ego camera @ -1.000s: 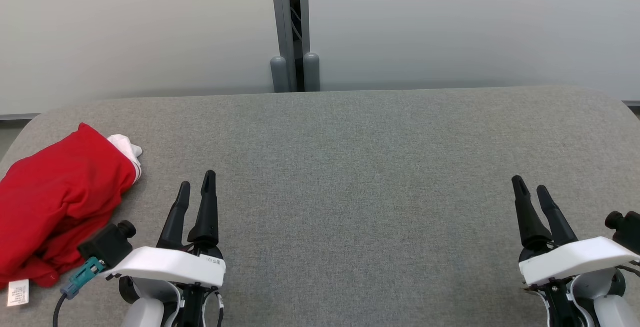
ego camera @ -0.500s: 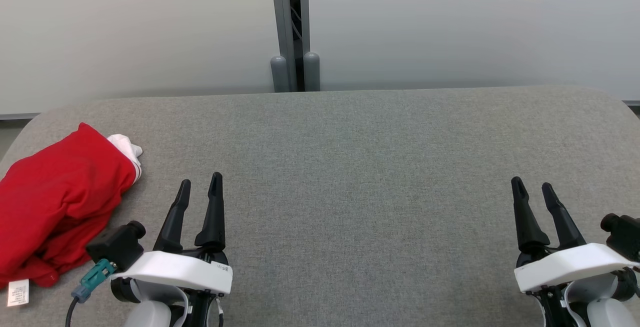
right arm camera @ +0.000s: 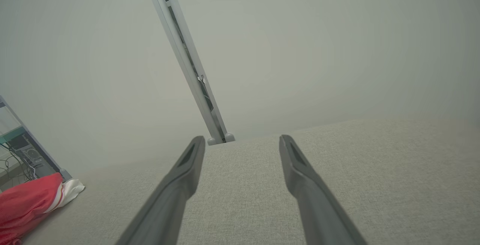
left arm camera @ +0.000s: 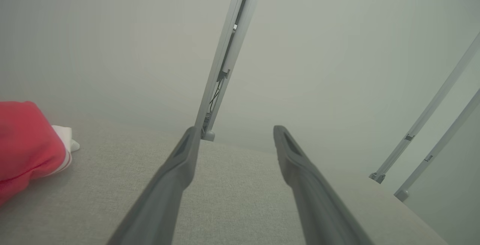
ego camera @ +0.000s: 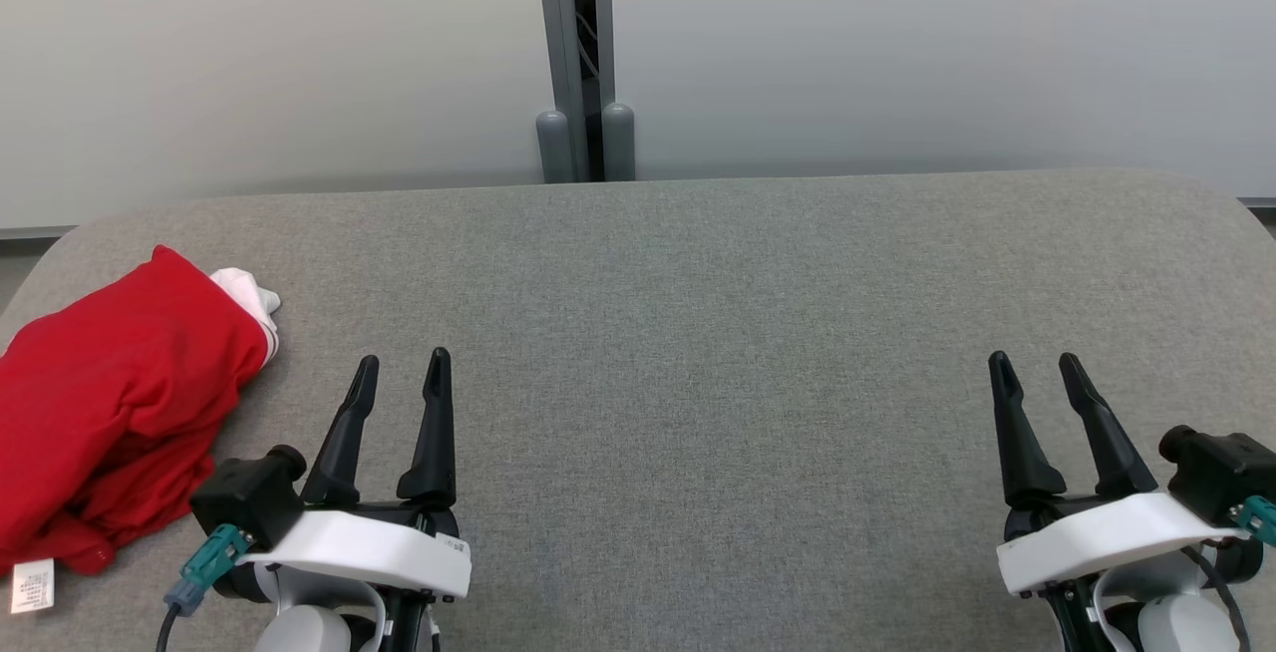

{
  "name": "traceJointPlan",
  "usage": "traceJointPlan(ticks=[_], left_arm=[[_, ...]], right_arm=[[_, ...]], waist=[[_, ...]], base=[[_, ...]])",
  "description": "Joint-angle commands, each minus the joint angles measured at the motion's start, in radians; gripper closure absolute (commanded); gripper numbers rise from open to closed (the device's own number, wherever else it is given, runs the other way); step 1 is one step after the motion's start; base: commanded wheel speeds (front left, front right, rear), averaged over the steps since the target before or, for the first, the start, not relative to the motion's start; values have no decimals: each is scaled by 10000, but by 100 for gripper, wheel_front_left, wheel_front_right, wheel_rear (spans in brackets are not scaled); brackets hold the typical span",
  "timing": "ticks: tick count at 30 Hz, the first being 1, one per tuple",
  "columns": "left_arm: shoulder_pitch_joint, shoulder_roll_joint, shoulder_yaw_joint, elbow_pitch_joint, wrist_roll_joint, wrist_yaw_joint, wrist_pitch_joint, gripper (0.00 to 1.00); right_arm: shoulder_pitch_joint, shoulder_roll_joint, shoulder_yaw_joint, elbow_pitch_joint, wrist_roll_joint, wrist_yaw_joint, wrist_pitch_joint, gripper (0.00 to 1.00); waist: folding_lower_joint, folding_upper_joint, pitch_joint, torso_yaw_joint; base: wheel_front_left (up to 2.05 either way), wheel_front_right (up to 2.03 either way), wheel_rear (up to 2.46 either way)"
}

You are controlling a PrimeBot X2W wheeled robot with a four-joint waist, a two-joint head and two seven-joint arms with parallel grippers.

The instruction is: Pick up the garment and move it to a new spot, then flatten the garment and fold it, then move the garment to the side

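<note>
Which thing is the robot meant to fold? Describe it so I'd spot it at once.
Start at the grey table; on its left end, left of the left tool, lies a bunched-up garment. It is the one bright red thing there, with a white cuff and a small white label.

a wide surface [ego camera: 698, 333] covered in grey woven fabric, rounded at its far corners, is seen across the head view. a crumpled red garment [ego camera: 110, 403] is laid directly on it at about nine o'clock, close to the left edge. a white cuff [ego camera: 247, 295] is shown at the heap's one o'clock end, and a white care label [ego camera: 30, 587] is spread on the fabric at its seven o'clock corner.
</note>
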Motion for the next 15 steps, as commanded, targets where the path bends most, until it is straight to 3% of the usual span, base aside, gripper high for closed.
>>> traceJointPlan(ticks=[1,15], left_arm=[[1,50,7,-128,297,44,-80,0],[154,60,76,42,1247,289,-258,0]], right_arm=[[7,-70,63,-140,-297,18,-151,0],[108,-75,412,-364,-1462,19,-589,0]], waist=[[0,0,4,-2],[0,0,0,-57]], base=[[0,0,0],[0,0,0]])
